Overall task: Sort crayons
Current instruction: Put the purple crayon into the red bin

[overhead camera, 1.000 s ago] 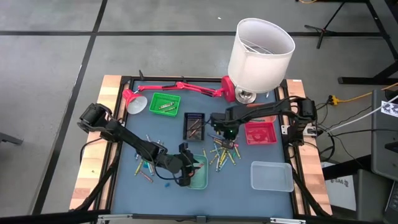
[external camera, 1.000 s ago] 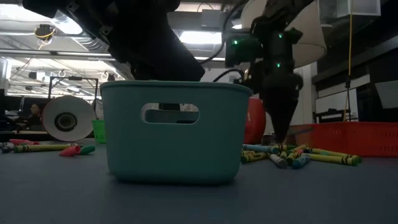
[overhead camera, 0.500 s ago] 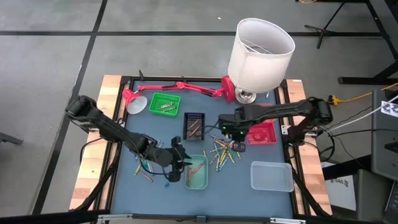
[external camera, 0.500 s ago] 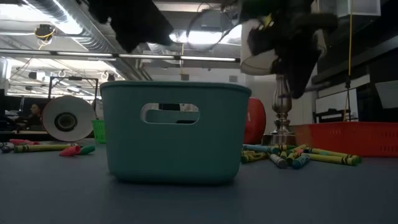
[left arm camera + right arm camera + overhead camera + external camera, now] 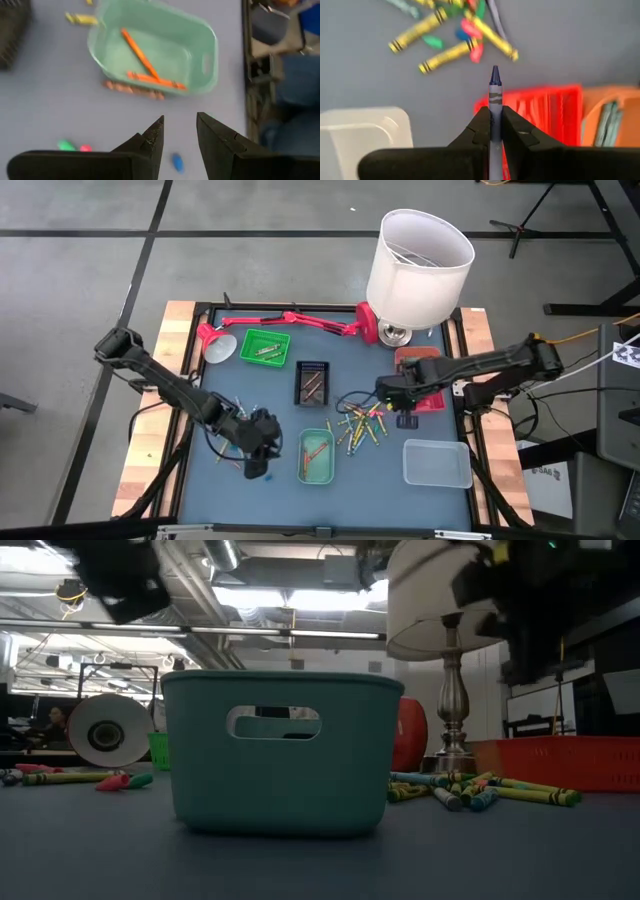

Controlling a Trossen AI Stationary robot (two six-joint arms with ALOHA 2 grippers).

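Observation:
Loose crayons (image 5: 358,425) lie in a pile mid-table, and a few more (image 5: 232,452) lie at the left. My right gripper (image 5: 385,394) is shut on a blue crayon (image 5: 494,95), raised between the pile and the red tray (image 5: 428,392). My left gripper (image 5: 260,460) is open and empty above the bare table, left of the teal tray (image 5: 316,457). That tray holds orange crayons (image 5: 145,60). One crayon (image 5: 132,89) lies against the tray's inner wall. My right gripper pinches the blue crayon's paper-wrapped shaft (image 5: 494,112) between its two fingers. The crayon lies along the fingers, and its pointed tip (image 5: 494,75) sticks out past the fingertips. It is lifted clear of the table.
A green tray (image 5: 265,347) and a dark tray (image 5: 313,380) stand farther back. A clear tray (image 5: 436,462) stands at the near right. A lamp with a white shade (image 5: 418,255) and a red desk lamp (image 5: 290,320) stand along the far edge. A blue bit (image 5: 177,162) lies near my left gripper.
My right gripper has risen from the crayon pile with the blue crayon and gone toward the table's right edge, near the red tray. My left gripper has risen from over the teal tray and gone toward the table's left edge.

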